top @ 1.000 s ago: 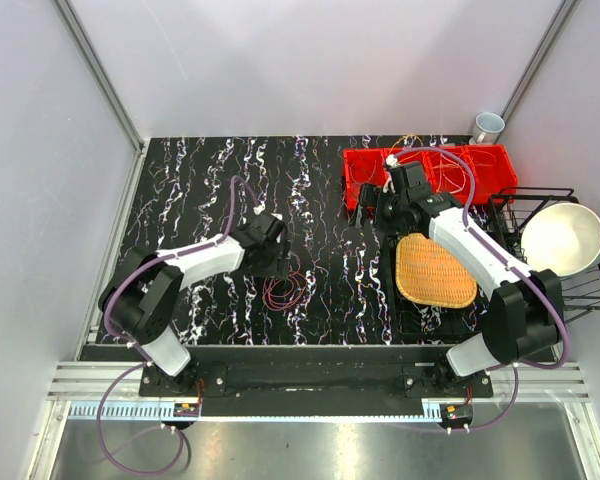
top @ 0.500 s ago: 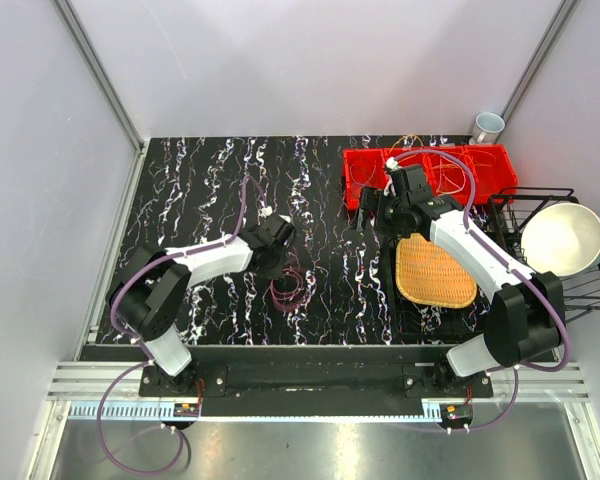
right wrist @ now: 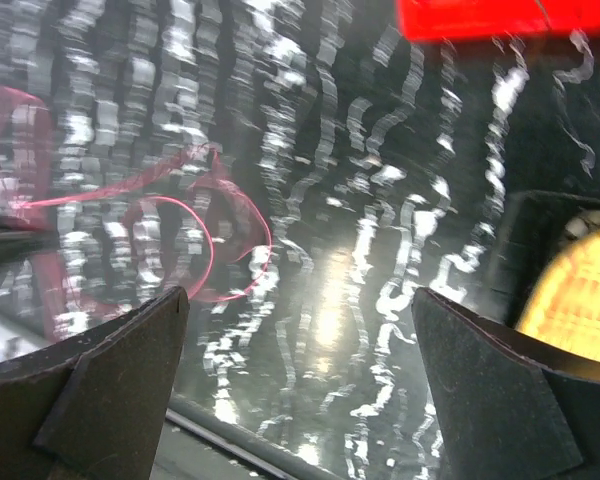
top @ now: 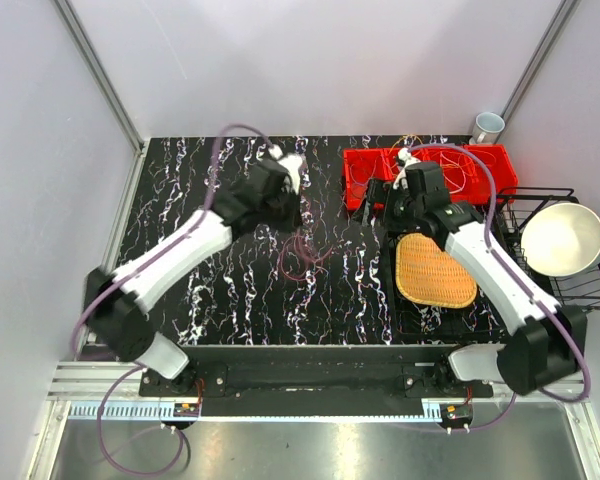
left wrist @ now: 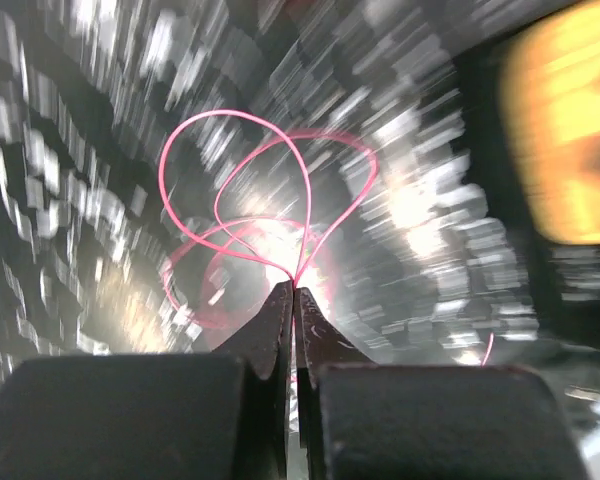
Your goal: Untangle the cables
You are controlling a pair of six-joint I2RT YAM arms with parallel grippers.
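Left wrist view is showing the L gripper [left wrist: 294, 290] pinching the pink cable [left wrist: 230, 113] btwn fully closed jaws, w/ several loops fanning out beyond the tips over the dark marbled table [top: 200, 200]. Top view is showing that arm reaching out over mid-table, the pink loops dangling below it approx btwn the two arms; can't tell if the low end is touching the surface. R gripper [right wrist: 300, 300] is hovering w/ jaws spread wide and nothing in them, facing the same pink tangle from the other side, near the red bin [top: 360, 160] and just beside the woven yellow mat [top: 435, 270]. Progress, as I'm judging it: early. One cable is being held up off the table, but its loops are crossing each other in both wrist views, so it isn't looking straightened yet. More thin wires [top: 468, 178], yellow-orange as far as I can tell, are lying in and over the red bin at the far R; too small to say how knotted they are. Remaining, prob: R gripper taking a second hold on the pink cable, pulling the loops apart, then sorting the bin wires
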